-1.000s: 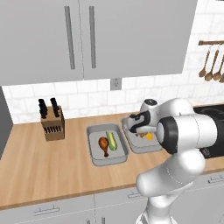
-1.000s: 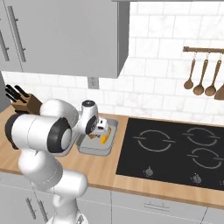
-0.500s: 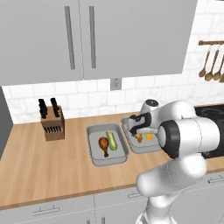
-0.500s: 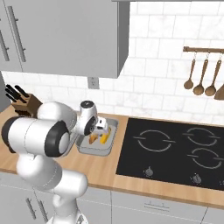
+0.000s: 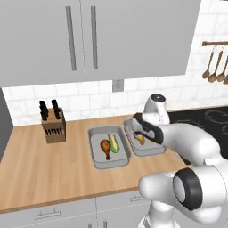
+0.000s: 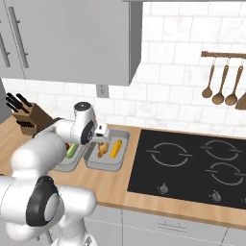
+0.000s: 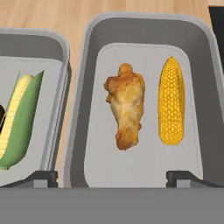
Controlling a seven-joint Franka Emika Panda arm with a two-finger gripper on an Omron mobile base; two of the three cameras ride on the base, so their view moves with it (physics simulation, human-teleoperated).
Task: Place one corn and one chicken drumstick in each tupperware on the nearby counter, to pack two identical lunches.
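The gripper (image 7: 112,177) hung over the right-hand tupperware (image 7: 87,65) with its jaws spread wide and nothing between them — the two dark fingertips (image 7: 41,177) stood apart at the near rim of the container, one toward each side of it. Ahead of the jaws, on the grey floor of that tupperware, lay a golden chicken drumstick (image 7: 126,111), lengthwise and close to the midline between the tips. Just beside it on the right, apart from it by a narrow strip of bare floor, lay a yellow corn cob (image 7: 171,100), also lengthwise and roughly in line with the right fingertip. Neither piece touched the fingers.

Outside the left fingertip, past the two adjoining rims, sat the second tupperware (image 7: 61,48); in it a husked corn (image 7: 19,122) lay tilted, its green leaves showing. A dark edge at the far left of the hand view was probably the other drumstick, though too little of it showed there to be sure. From the left base view that drumstick (image 5: 106,147) lay touching the green corn in the left container.

Both containers stood side by side, rims nearly touching, on the counter (image 5: 40,169), with the gripper just above the right one (image 6: 98,139).
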